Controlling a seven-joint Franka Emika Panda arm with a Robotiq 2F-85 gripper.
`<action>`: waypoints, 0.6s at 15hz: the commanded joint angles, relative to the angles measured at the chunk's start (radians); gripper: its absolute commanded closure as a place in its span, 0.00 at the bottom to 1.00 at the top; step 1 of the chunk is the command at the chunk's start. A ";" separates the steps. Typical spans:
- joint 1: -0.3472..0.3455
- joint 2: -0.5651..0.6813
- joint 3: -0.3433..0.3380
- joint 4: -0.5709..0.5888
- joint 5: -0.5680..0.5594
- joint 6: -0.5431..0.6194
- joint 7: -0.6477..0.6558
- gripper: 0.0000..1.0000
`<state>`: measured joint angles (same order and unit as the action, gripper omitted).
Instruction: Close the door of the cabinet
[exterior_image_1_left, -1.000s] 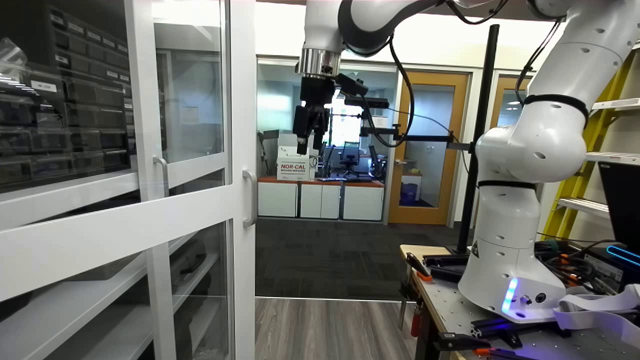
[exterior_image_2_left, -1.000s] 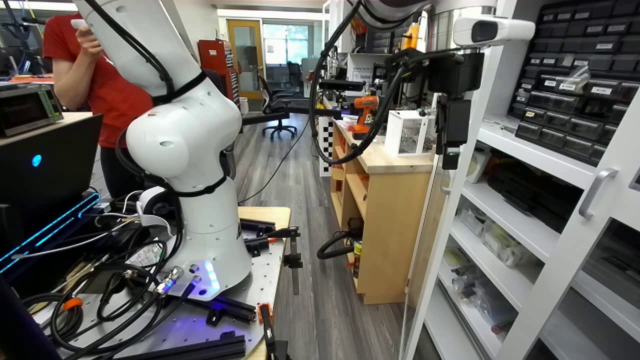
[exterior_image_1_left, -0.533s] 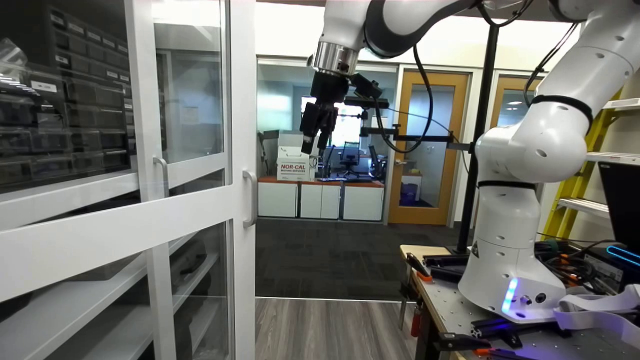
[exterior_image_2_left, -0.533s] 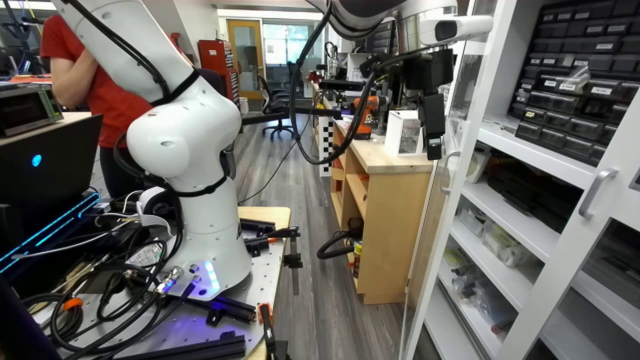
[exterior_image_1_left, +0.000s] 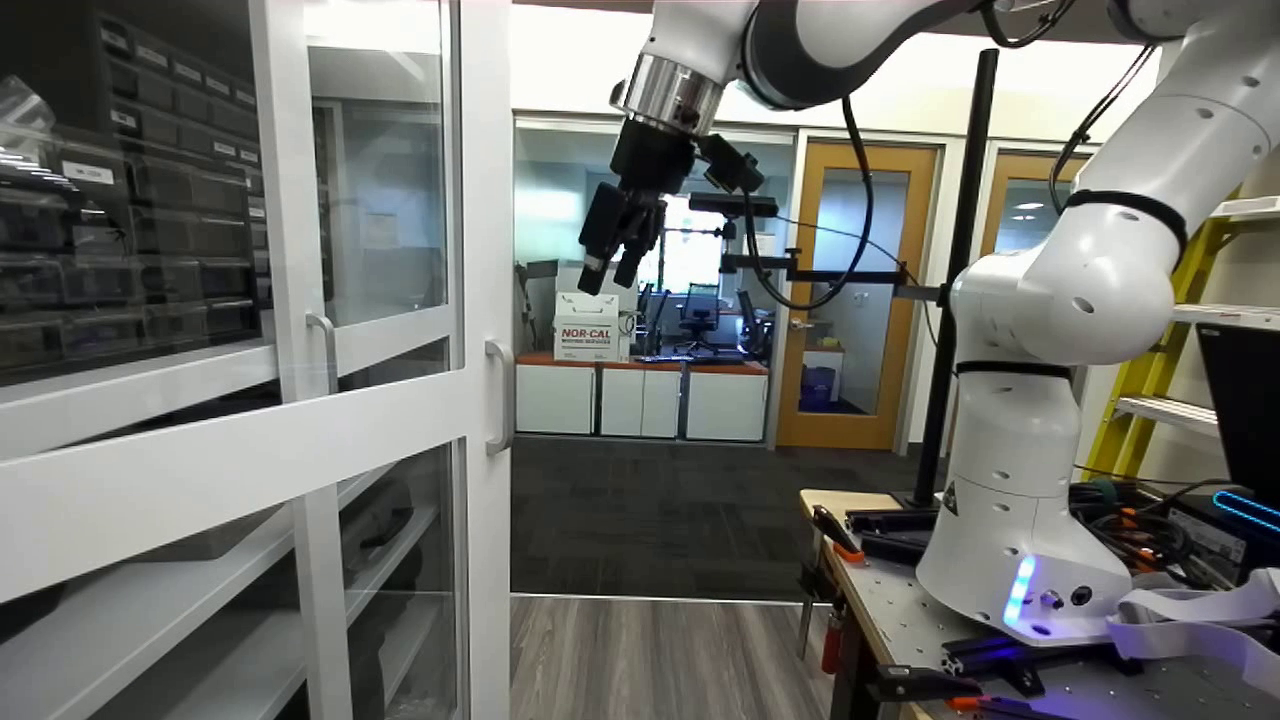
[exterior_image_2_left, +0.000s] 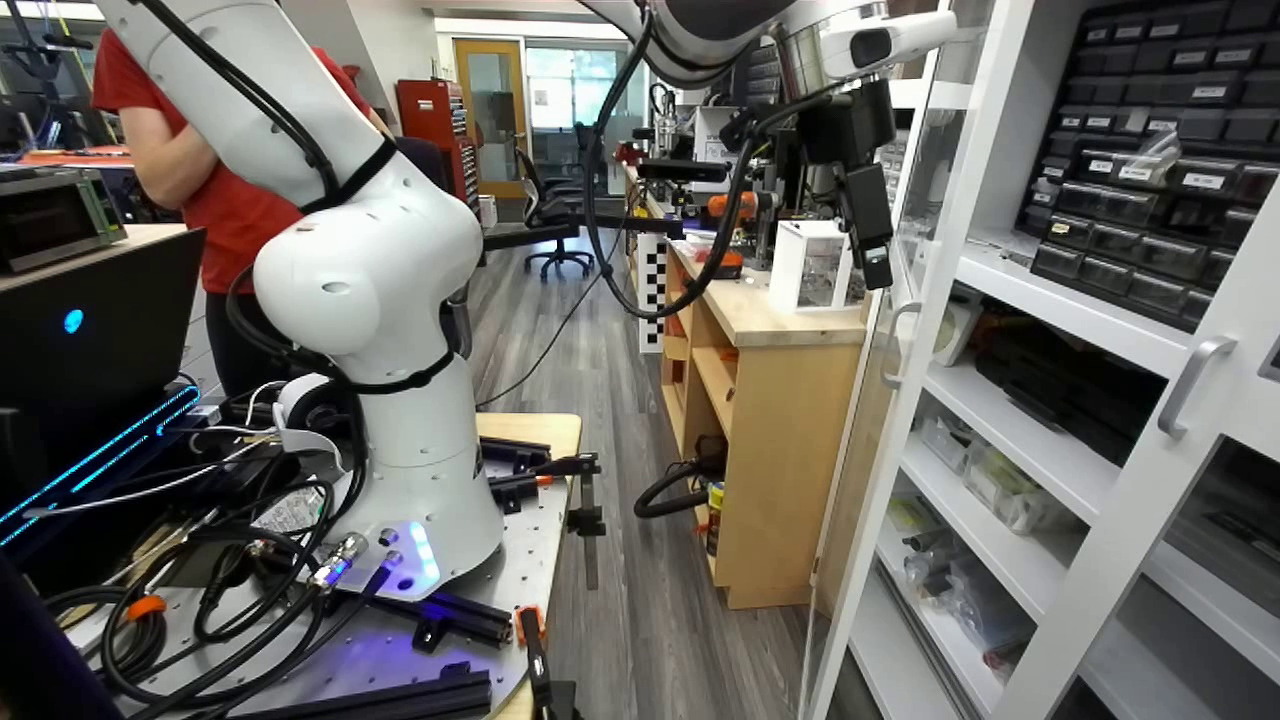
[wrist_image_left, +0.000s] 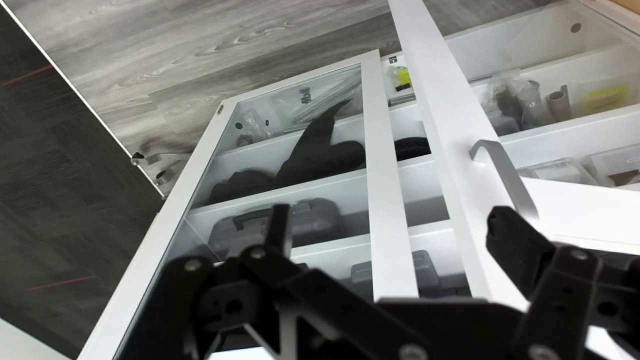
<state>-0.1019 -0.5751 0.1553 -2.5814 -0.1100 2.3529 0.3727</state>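
Observation:
The white cabinet has two glass doors. The ajar door (exterior_image_1_left: 490, 560) stands out from the cabinet; it also shows in an exterior view (exterior_image_2_left: 880, 540) and in the wrist view (wrist_image_left: 440, 95). Its grey handle (exterior_image_1_left: 503, 398) shows in the wrist view (wrist_image_left: 505, 175) close beside one finger. The second door (wrist_image_left: 385, 175) has its own handle (exterior_image_2_left: 1195, 385). My gripper (exterior_image_1_left: 608, 285) is open and empty, tilted, a little above the ajar door's handle height; it also shows in the wrist view (wrist_image_left: 390, 217). I cannot tell the exact gap, but I see no grip on the door.
Shelves (exterior_image_2_left: 1010, 530) inside hold bins and bags. A wooden workbench (exterior_image_2_left: 790, 460) stands beyond the cabinet. A cable loop (exterior_image_2_left: 600, 240) hangs from the arm. A black pole (exterior_image_1_left: 965, 270) stands by the robot table (exterior_image_1_left: 900, 610). A person in red (exterior_image_2_left: 240, 240) stands behind the robot.
The gripper first moved away from the cabinet, then tilted so that its fingertips swung back toward the ajar door and rose slightly. The doors have not moved.

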 joint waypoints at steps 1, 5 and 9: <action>0.015 0.030 0.016 0.016 0.032 0.040 0.058 0.00; 0.037 0.065 0.023 0.019 0.088 0.081 0.087 0.00; 0.062 0.120 0.028 0.029 0.141 0.112 0.098 0.00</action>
<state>-0.0581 -0.5021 0.1788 -2.5733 -0.0037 2.4346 0.4375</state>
